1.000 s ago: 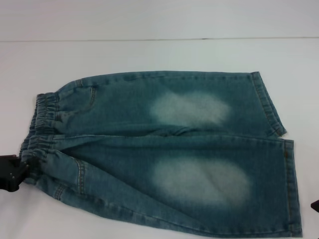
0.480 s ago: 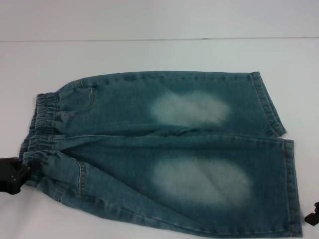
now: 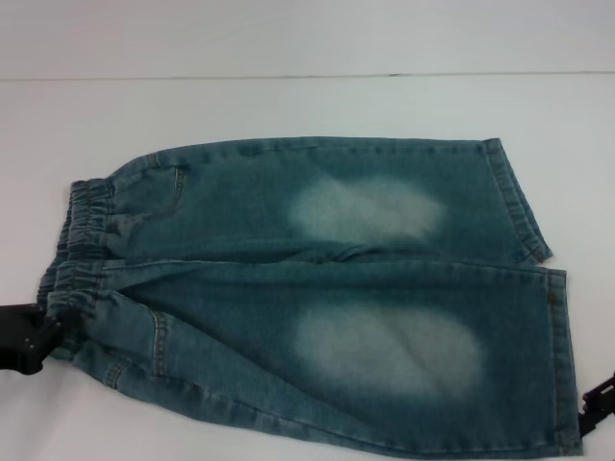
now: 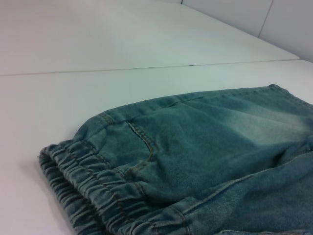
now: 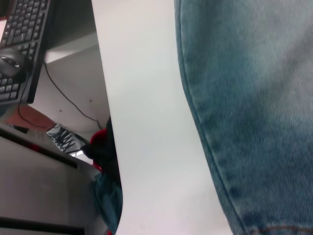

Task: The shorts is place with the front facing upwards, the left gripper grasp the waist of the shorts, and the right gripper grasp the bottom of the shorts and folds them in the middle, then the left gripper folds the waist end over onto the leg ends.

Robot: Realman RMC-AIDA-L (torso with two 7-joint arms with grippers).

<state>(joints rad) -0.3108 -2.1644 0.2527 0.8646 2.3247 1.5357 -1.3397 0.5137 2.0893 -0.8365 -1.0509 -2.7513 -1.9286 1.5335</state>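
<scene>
Blue denim shorts (image 3: 317, 288) lie flat on the white table (image 3: 288, 106), front up, with faded patches on both legs. The elastic waist (image 3: 82, 230) is at the left and the leg ends (image 3: 560, 355) at the right. My left gripper (image 3: 24, 336) sits at the near corner of the waist, touching the cloth. The left wrist view shows the gathered waist (image 4: 83, 191) and a pocket seam close up. My right gripper (image 3: 598, 408) shows only partly at the frame edge, beside the near leg's hem. The right wrist view looks along the shorts (image 5: 254, 98) edge.
A seam in the table (image 3: 307, 76) runs across behind the shorts. In the right wrist view the table edge (image 5: 105, 112) drops off, with a keyboard (image 5: 24, 44) and mouse (image 5: 12, 61) on a lower desk beyond it.
The right gripper has come further into the head view, closing on the near leg's hem corner. The left gripper has barely shifted at the waist corner. The shorts have not moved.
</scene>
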